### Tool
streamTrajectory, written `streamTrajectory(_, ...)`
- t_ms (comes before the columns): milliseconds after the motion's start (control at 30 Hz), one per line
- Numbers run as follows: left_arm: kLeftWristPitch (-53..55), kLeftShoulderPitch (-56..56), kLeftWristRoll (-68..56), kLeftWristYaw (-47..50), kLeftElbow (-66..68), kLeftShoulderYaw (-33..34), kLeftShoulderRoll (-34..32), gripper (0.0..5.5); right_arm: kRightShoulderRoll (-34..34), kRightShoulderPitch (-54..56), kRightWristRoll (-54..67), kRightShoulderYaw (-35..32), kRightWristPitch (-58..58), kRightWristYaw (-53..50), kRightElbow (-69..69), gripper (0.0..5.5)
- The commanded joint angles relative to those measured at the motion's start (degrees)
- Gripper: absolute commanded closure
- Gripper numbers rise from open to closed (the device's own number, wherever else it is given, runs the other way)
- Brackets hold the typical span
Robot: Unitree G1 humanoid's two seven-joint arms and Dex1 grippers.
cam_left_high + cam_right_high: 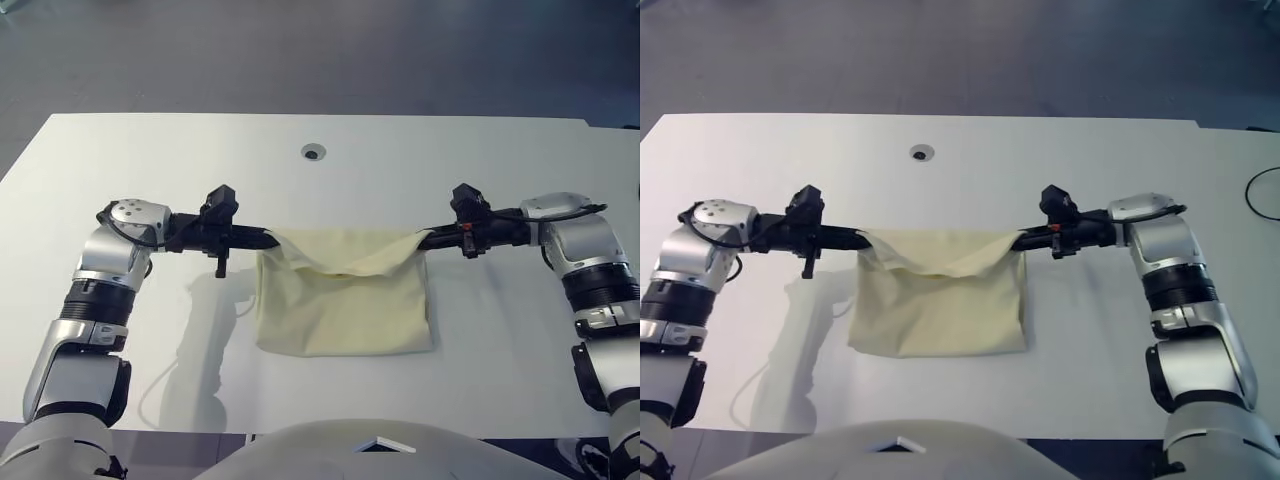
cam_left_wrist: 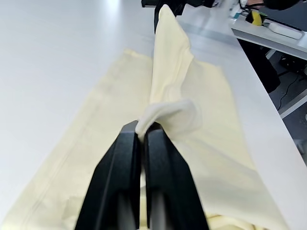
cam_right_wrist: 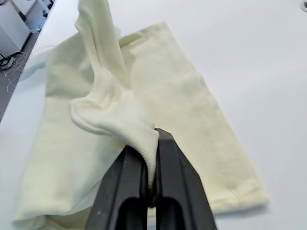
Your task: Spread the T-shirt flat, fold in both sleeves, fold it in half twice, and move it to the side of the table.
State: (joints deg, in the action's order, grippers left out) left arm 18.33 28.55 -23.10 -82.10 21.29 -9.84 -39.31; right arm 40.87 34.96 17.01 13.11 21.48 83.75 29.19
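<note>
Presently, bench (image 1: 500, 150): white, flat and level; it carries the garment around its middle.
T-shirt (image 1: 345, 305): pale yellow, lying mid-bench toward the near edge, gathered into a rough rectangle of several layers. The lower layers rest on the bench. The top layer is raised along the far edge and sags in the middle between two held corners.
Handling, judged: light, soft, limp knit with no stiffness of its own. Any unsupported span droops, and a fold edge is likely to wander unless both corners travel together. It is not fragile. It should slip little on the pads, though a thin pinch could pull out under a sharp tug.
Where to hold, judged: the two far corners of the top layer, as gripped now, taking in the hem thickness rather than a single ply.
Left end effector (image 1: 268, 238): at the far-left corner of the garment, fingers pressed together on a bunched nub of cloth. The wrist view confirms fabric caught between the tips.
Right end effector (image 1: 425, 238): at the far-right corner, likewise pinching a rolled corner of cloth, about level with the left one.
Relation: the garment hangs between the two end effectors and spreads nearward from them. Both touch it and sit above the bench.
Cable port (image 1: 314, 152): small round hole in the bench, on the far side of the garment and well apart from it.
</note>
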Motion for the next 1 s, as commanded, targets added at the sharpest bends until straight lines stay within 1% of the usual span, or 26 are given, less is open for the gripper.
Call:
streamTrajectory(33,-2.57,1.81,3.62,0.23,5.39,-0.86,1.52,5.49,-1.95,2.31,-2.96,-0.33,-2.99,-1.49,6.6,5.5)
streamTrajectory(133,-4.48,3.15,5.78,1.18,11.15,-0.93,3.31,5.49,-3.38,3.39,-5.28,-0.25,-4.7,-2.52,13.02,5.5)
streamTrajectory(200,-5.27,4.35,6.78,2.55,15.06,-0.55,5.18,5.49,-4.69,4.04,-5.6,-0.69,-3.68,-2.4,16.18,5.5)
streamTrajectory(233,-5.45,5.05,7.03,3.83,16.9,0.04,6.32,5.19,-5.35,4.33,-5.59,-0.92,-2.95,-2.32,17.48,5.5)
streamTrajectory(333,-5.38,6.89,6.53,6.9,21.26,2.36,9.04,4.8,-7.91,6.1,-3.71,-3.53,1.07,-3.01,21.69,5.5)
streamTrajectory(400,-5.03,7.64,6.67,7.82,22.98,3.19,9.75,4.41,-9.18,7.44,-2.43,-5.79,3.94,-4.13,23.64,5.5)
streamTrajectory(433,-4.92,7.97,6.94,8.21,23.86,3.52,9.97,4.34,-9.74,8.3,-2.01,-7.08,5.51,-5.59,25.03,5.16)
streamTrajectory(467,-4.86,8.13,7.35,8.55,24.58,3.66,9.97,4.16,-10.15,9.17,-1.67,-8.42,6.86,-7.24,26.65,5.09)
streamTrajectory(533,-5.56,8.49,8.34,9.37,26.36,3.8,9.89,3.8,-10.32,10.3,-1.58,-10.67,8.39,-10.82,29.57,4.74)
streamTrajectory(667,-8.25,8.64,9.9,12.21,28.2,5.34,9.31,3.18,-9.64,10.41,-2.62,-12.71,8.0,-14.63,31.63,4.13)
streamTrajectory(700,-8.93,8.92,9.8,13.07,28.44,6.13,9.31,3.12,-9.41,10.21,-2.35,-13.44,7.97,-15.02,31.21,4.08)
streamTrajectory(767,-9.28,8.8,8.63,14.59,26.48,8.27,9.34,2.7,-9.06,9.76,-1.62,-14.53,8.47,-14.78,29.22,3.68)
streamTrajectory(867,-8.61,6.95,5.51,17.24,19.01,12.33,10.1,2.19,-8.5,7.51,-0.41,-15.46,9.07,-13.6,22.21,3.18)
streamTrajectory(967,-4.47,1.47,2.92,20.5,4.79,13.98,10.07,1.7,-7.1,1.08,2.0,-15.47,13.29,-12.8,5.9,2.71)
streamTrajectory(1000,-2.2,-1.52,1.86,21.61,-1.88,14.12,9.71,1.53,-6.18,-1.71,2.32,-14.89,14.39,-12.86,-0.34,2.93)
